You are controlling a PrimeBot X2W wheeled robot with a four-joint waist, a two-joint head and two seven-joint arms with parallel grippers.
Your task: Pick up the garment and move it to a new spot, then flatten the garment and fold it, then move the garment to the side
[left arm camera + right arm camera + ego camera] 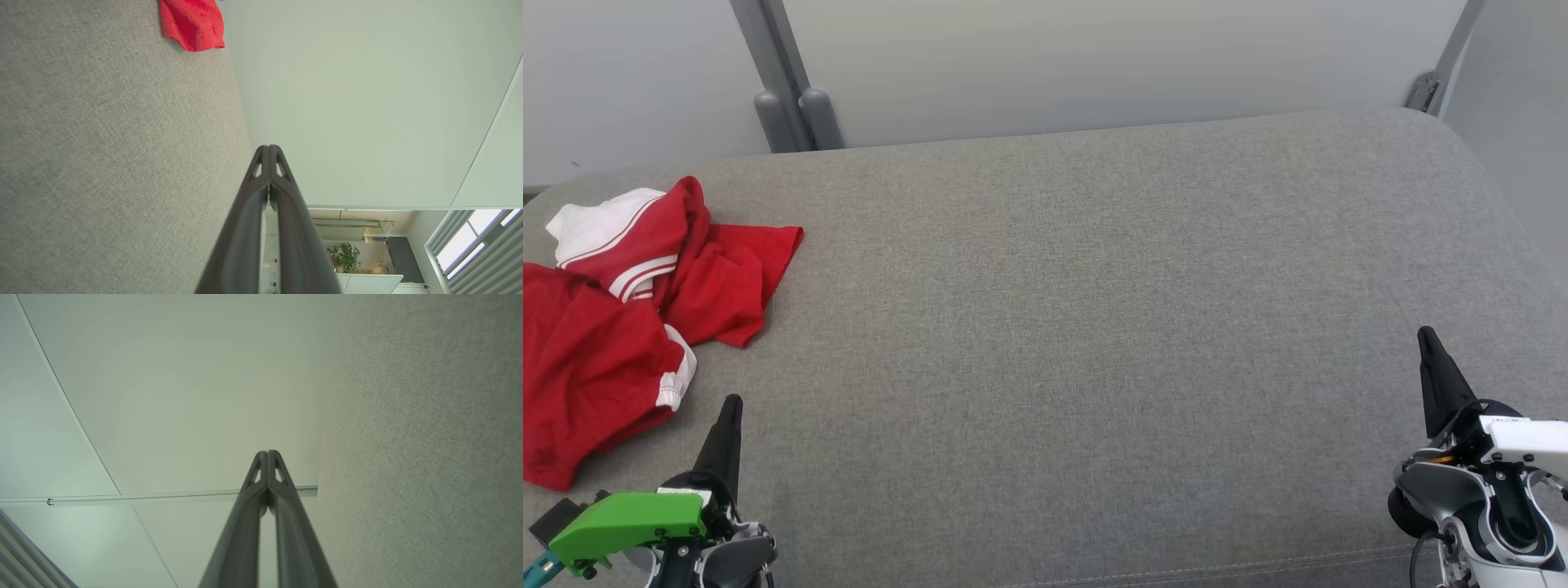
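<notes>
A crumpled red garment with white trim point(629, 318) is seen bunched at the left edge of the frame on a grey fabric-covered surface point(1094, 327), not yet picked up. The left gripper point(732, 402), at lower left, is held near the heap's lower hem. The right gripper point(1426, 335), at lower right, is well apart from it. Both pairs of dark fingers are pressed together and empty. The pick-up is judged best made from the left: jaws opened first, a raised fold pinched rather than a flat edge, the cloth lifted clear before being carried to the bare centre.
</notes>
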